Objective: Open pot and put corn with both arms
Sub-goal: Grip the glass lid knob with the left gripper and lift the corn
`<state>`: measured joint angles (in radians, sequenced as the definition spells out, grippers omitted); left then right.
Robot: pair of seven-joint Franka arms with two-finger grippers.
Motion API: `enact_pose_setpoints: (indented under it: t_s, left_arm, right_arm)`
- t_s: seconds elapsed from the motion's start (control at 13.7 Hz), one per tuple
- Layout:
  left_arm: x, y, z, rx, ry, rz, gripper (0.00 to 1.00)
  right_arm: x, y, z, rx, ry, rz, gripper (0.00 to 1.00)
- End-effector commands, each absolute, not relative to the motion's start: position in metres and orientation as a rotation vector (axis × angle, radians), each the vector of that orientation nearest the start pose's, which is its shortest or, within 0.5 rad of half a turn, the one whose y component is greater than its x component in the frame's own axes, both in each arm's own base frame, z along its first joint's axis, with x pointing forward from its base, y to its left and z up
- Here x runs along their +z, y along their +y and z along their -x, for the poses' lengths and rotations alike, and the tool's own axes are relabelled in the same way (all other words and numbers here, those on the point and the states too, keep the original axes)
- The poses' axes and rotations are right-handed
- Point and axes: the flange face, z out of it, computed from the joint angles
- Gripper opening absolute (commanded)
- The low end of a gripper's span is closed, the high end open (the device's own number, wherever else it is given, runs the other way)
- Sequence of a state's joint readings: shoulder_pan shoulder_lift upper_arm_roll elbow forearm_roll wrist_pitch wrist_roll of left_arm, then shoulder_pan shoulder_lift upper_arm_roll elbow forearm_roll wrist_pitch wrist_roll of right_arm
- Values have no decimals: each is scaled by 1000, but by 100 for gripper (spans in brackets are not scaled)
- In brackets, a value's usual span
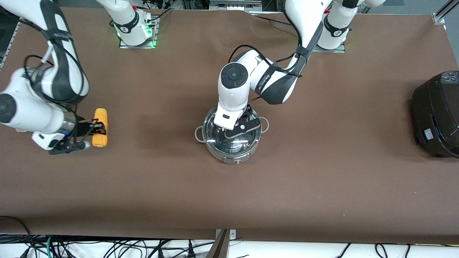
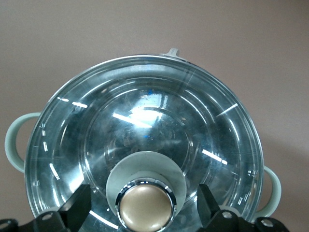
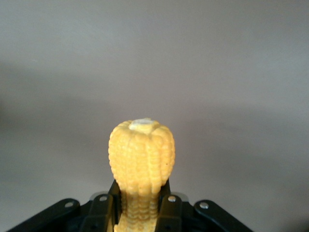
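Observation:
The steel pot (image 1: pixel 219 153) stands mid-table with its glass lid (image 1: pixel 233 142) on. My left gripper (image 1: pixel 244 126) is over the lid. In the left wrist view it (image 2: pixel 145 212) is open, with one finger (image 2: pixel 76 209) on each side of the tan knob (image 2: pixel 146 208) and a gap between each finger and the knob. The yellow corn (image 1: pixel 100 116) is at the right arm's end of the table. My right gripper (image 1: pixel 97 129) is shut on the corn (image 3: pixel 141 154) across its middle. The corn is held up off the table.
A large black rice cooker (image 1: pixel 437 114) stands at the left arm's end of the table. The brown table cloth (image 1: pixel 322 179) covers the table. The pot's grey loop handles (image 2: pixel 14 140) stick out on both sides.

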<state>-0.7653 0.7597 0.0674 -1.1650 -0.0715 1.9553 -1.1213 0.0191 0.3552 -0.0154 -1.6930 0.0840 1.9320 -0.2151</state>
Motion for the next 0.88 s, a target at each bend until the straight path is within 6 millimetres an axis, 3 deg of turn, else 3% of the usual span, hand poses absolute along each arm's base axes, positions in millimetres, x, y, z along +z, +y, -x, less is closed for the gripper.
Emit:
enact_pose_setpoints:
  t_s: [0.0,0.07,0.15,0.29,0.44,0.51,0.58,0.8]
  left_arm:
    - [349,-507,-570,-60,-680,3089,80]
    - [350,-507,-569,-57,-679,3087,73]
    - [353,-506,-569,-57,-680,3087,58]
    - [353,-510,-564,-47,-667,3083,46]
    - [354,-508,-563,-32,-665,3072,22]
    - [353,-508,-562,-24,-664,3066,5]
    - [352,-508,-561,-23,-660,3063,0]
    - [361,-503,-558,3,-646,3042,0]
  right_arm:
    - [422,28,-654,183,-331,3029,0]
    - [433,37,-655,187,-283,3038,0]
    - [448,48,-656,192,-235,3047,0]
    - [462,76,-655,194,-242,3048,0]
    - [464,99,-653,189,-246,3040,0]
    - [465,112,-651,184,-257,3040,0]
    - [468,122,-651,172,-262,3041,0]
    - [477,137,-653,146,-269,3042,0]
